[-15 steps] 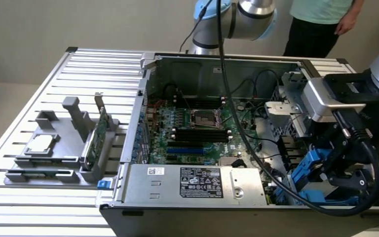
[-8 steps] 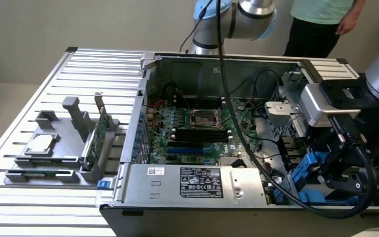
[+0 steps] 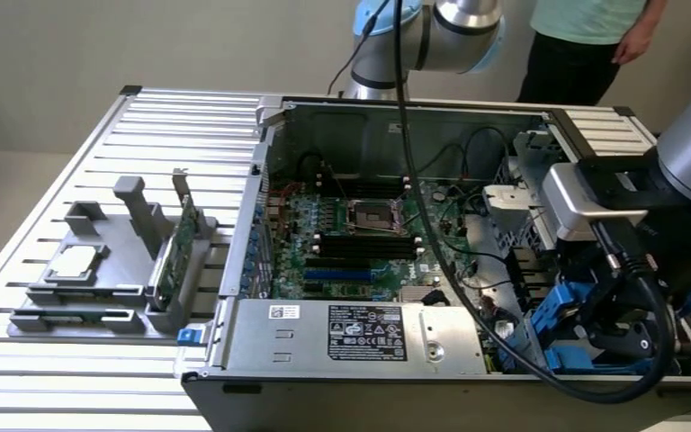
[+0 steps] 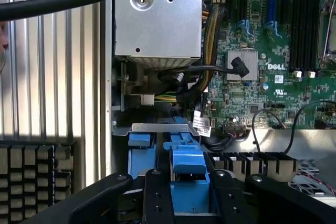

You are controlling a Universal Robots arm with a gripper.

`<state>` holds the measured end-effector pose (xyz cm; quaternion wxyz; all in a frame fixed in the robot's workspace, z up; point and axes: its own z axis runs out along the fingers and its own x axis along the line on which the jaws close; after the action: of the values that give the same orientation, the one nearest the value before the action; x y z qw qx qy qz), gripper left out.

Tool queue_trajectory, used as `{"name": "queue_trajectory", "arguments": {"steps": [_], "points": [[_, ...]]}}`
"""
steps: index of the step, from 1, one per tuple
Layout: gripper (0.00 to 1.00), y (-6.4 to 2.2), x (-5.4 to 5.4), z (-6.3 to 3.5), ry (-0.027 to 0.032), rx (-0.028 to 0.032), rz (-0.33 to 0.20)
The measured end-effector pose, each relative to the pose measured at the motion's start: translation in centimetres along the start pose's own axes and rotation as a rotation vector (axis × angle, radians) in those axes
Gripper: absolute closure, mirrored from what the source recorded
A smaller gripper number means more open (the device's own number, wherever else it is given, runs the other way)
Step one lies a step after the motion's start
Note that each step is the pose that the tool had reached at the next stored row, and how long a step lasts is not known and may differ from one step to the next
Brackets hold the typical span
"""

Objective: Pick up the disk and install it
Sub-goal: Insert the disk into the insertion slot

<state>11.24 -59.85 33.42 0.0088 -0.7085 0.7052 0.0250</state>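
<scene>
- While the gripper [image 4: 189, 173] is clenched on the disk [image 4: 186, 153] by its blue carrier, the drive sits at the drive bay in the corner of the computer case [image 3: 406, 106], beside the power supply [image 4: 157, 14].
- Risk: a tilted carrier would likely jam against the metal bracket [image 4: 152, 128].
- Risk: the loose black cables [image 4: 210, 69] lie near and could snag.
- Appearance: bright blue plastic, with a raised tab between the 2 fingers [image 4: 157, 192]. The metal body and label are hidden.

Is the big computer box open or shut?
Open. The computer case has no cover over it, so you can look straight in at its green motherboard.
</scene>
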Motion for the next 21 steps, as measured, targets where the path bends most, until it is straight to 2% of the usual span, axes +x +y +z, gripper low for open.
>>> {"name": "queue_trajectory", "arguments": {"steps": [5, 7, 8, 14, 18, 21], "points": [[0.68, -0.02, 0.0, 0.38, 0.0007, -0.0001, 0.0], [0.67, -0.02, 0.0, 0.61, -0.0022, 0.0, 0.0], [0.61, -0.02, 0.0, 0.61, -0.0011, 0.0, 0.0], [0.61, -0.02, 0.0, 0.63, -0.0003, 0.0, 0.0], [0.61, -0.16, -0.1, -0.21, -0.0003, 0.0, 0.0], [0.61, -0.58, -0.1, -0.68, 0.0, 0.0, 0.0]]}}
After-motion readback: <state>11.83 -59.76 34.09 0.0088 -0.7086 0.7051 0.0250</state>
